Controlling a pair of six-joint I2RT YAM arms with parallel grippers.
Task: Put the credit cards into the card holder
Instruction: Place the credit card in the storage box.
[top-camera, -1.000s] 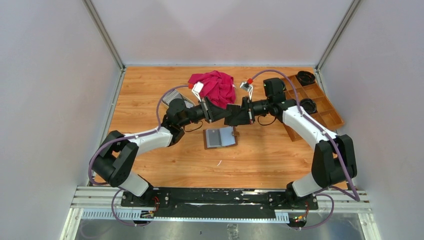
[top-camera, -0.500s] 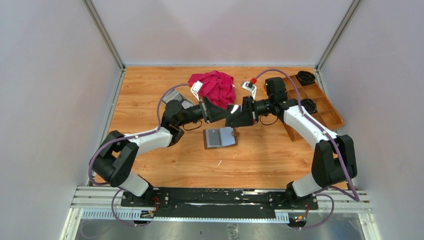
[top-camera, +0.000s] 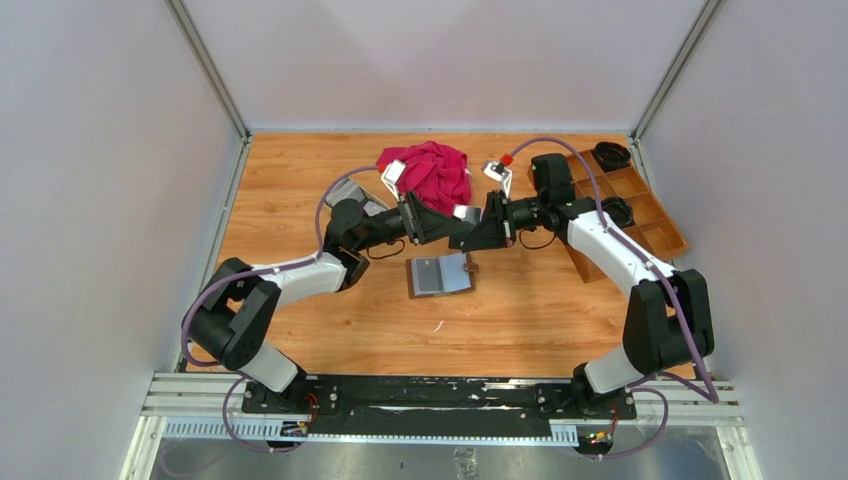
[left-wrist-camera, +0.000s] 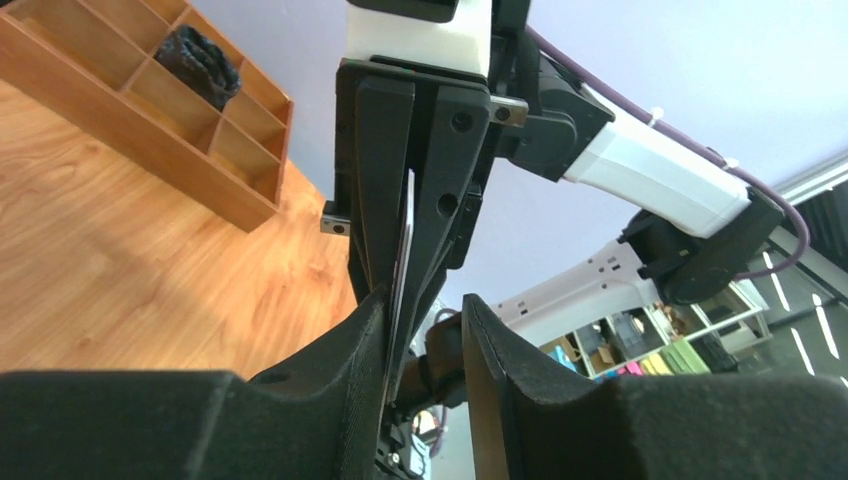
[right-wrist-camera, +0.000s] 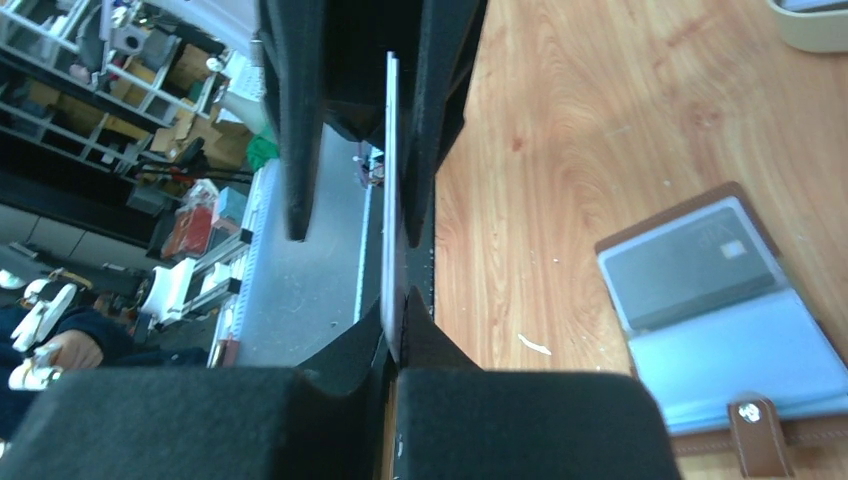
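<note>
1 credit card (right-wrist-camera: 390, 180), right end effector (right-wrist-camera: 398, 318) clamping

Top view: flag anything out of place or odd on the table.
A crumpled red cloth lies heaped at the back, and a small white scrap sits on the wood near the open card holder. Neither serves the card task. Nothing looks damaged.

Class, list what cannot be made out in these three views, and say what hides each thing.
- Face of the card held by the right pincer: edge-on in both wrist views, too small from above.
- Contents of the card holder: cut by the right wrist frame edge; too small from above.
- Dish: cut off at the right wrist view's top corner; partly behind the left arm from above.
</note>
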